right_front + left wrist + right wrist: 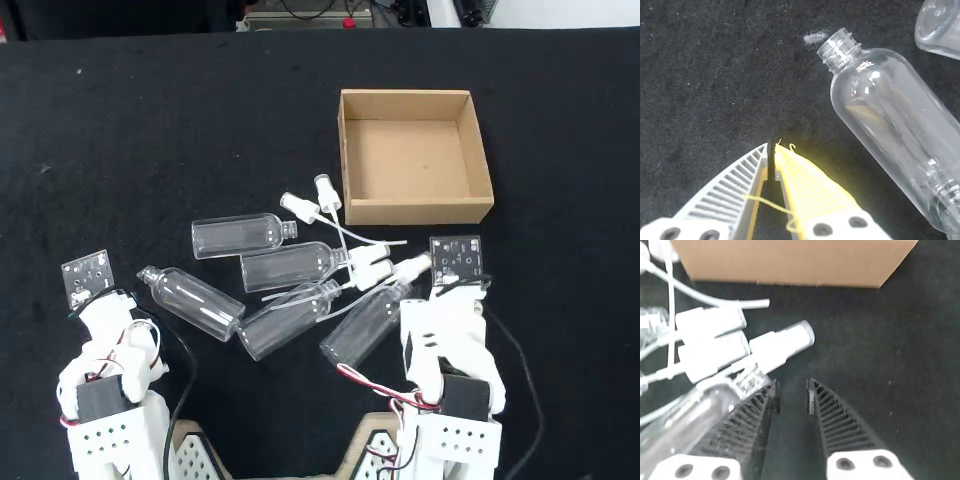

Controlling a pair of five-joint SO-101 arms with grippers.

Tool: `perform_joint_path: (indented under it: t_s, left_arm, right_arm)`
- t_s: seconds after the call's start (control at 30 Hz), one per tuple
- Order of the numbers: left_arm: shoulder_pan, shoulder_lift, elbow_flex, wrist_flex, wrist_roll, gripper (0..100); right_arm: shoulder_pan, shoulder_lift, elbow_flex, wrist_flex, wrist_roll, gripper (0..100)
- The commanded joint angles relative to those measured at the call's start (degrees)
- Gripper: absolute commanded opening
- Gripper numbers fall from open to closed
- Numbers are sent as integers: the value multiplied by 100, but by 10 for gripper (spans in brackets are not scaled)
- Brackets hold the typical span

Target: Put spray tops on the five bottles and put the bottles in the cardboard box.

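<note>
Five clear plastic bottles (292,266) lie on their sides in a loose fan on the black table (150,120), in the middle of the scene, just far of the two arms. The leftmost bottle (190,300) has a bare threaded neck. The left gripper (771,150) sits just to its left, fingertips pressed together and holding nothing. The rightmost bottle (365,322) lies just beside the right gripper (792,387), whose fingers stand a narrow gap apart with only tabletop between them.

White spray tops (370,253) with thin dip tubes (735,304) gather at the bottles' right ends. Three are close together by the right gripper, and two more lie near the box's near-left corner. Whether any top is seated on a neck cannot be told.

The open cardboard box (415,211) stands upright, far and right of the bottles, its near wall just beyond the spray tops and its brown floor in plain sight. Black tabletop stretches wide to the left of the box and far of the bottles, up to the table's far edge.
</note>
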Motion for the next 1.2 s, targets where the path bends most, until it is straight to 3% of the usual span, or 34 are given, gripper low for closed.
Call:
perform_joint_path:
  t_s: [0.0,0.6,0.77,0.9,1.17]
  left_arm:
    - [-13,-18,127,26,-9,30]
    - [198,-18,127,-9,9,30]
    - [198,-18,127,0,9,30]
    - [198,-18,127,9,9,30]
    - [198,-18,127,18,0,30]
  right_arm:
    - [-18,-541,-312,-334,44,89]
    - [-105,-277,-4189,580,0,89]
    - [-809,1745,-5218,1169,-26,89]
    - [-1204,3705,-6026,2110,-686,91]
    - [-1257,6492,-6114,3051,-1160,293]
